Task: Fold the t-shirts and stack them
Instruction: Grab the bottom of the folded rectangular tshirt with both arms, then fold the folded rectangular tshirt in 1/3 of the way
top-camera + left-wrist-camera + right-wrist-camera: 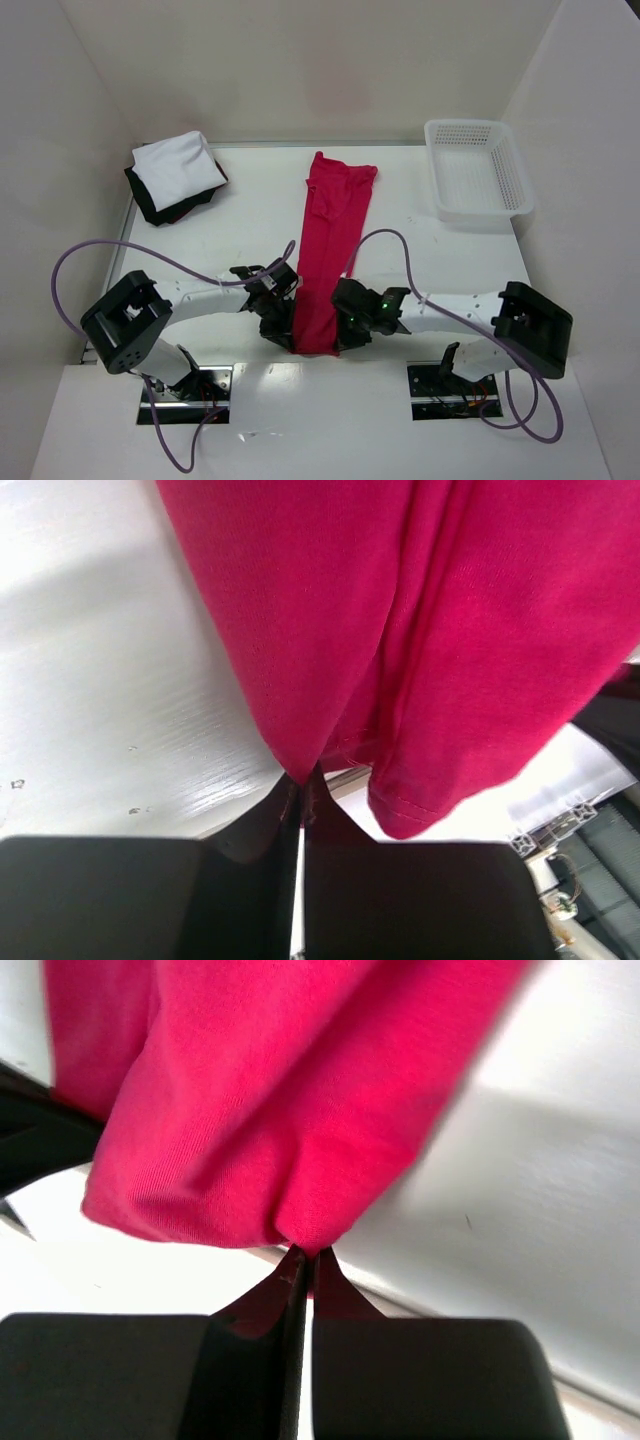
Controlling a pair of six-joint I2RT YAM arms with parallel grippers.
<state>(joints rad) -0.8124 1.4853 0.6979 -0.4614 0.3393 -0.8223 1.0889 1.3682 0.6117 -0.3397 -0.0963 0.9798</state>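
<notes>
red t-shirt (330,250): folded lengthwise into a narrow strip that lies down the middle of the table (240,220). The far end is near the back wall and the near end sits at the table's near edge, between the two grippers.
left gripper (283,322): clamped on the near-left corner of the red t-shirt. In the left wrist view the fingertips (272,815) meet with cloth pinched at the very tip.
right gripper (342,335): clamped on the near-right corner of the same shirt. In the right wrist view the fingertips (287,1282) are pressed together with a small tuck of red fabric between them.
near hem: a stitched edge shows in the left wrist view, bunched and drooping just past the pinch point. Can't tell if the end is off the table surface.
arms: both reach inward from their bases and nearly meet at the strip's near end.
white t-shirt (178,168): folded to a rectangle at the far left corner, on top of the black one.
black t-shirt (150,205): folded under the white one, with its edges sticking out on the near and left sides.
mesh basket (478,127): white plastic, at the far right corner, well apart from the shirts.
cables (95,250): purple, looping above each arm.
</notes>
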